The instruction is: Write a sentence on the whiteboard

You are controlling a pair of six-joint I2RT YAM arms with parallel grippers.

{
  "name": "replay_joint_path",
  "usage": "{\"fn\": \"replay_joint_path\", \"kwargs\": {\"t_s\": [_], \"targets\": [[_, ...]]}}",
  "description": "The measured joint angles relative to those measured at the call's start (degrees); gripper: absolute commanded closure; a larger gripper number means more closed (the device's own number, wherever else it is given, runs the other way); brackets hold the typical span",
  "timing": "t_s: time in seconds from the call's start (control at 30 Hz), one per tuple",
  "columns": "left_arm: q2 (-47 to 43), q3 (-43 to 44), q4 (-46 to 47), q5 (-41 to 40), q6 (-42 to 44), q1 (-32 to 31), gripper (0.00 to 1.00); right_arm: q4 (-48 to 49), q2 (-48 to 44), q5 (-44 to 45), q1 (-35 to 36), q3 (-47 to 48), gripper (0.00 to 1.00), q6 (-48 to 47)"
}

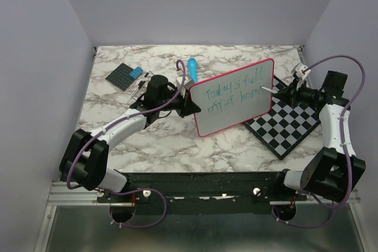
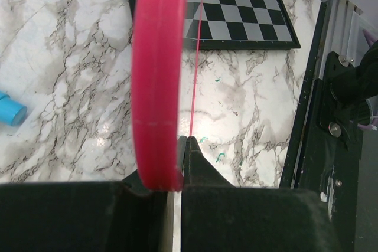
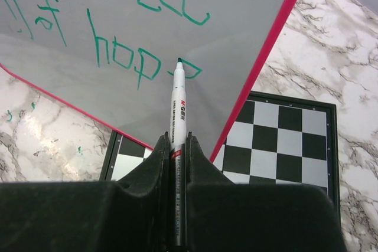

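The whiteboard (image 1: 233, 110), white with a pink-red rim, is held tilted above the table. My left gripper (image 1: 192, 105) is shut on its left edge; in the left wrist view the rim (image 2: 156, 87) runs edge-on up from between the fingers of that gripper (image 2: 180, 146). The sentence (image 1: 233, 90) in green fills two lines. My right gripper (image 3: 176, 137) is shut on a white marker (image 3: 178, 104). The marker's tip touches the board (image 3: 236, 39) at the last letter of the sentence (image 3: 93, 36).
A black-and-white chessboard (image 1: 286, 125) lies under the whiteboard's right side. A blue cylinder (image 1: 192, 66) and a dark studded plate (image 1: 125, 76) sit at the back left. Small green marks (image 2: 220, 157) dot the marble table near the chessboard.
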Motion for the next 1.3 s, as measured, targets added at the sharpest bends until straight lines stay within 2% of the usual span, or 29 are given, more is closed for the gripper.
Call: {"fn": "replay_joint_path", "kwargs": {"t_s": [0.7,1.13,1.3], "targets": [[0.11,0.11,0.02,0.00,0.15,0.00,1.00,-1.70,-0.04,1.22,0.68,-4.70,1.00,-3.80],[0.13,0.11,0.02,0.02,0.72,0.00,1.00,-2.67,0.31,1.97,-3.54,-1.86,1.00,-4.42],[0.13,0.11,0.02,0.04,1.05,0.00,1.00,-5.81,-1.64,-1.05,-3.54,-0.94,1.00,-6.64]]}}
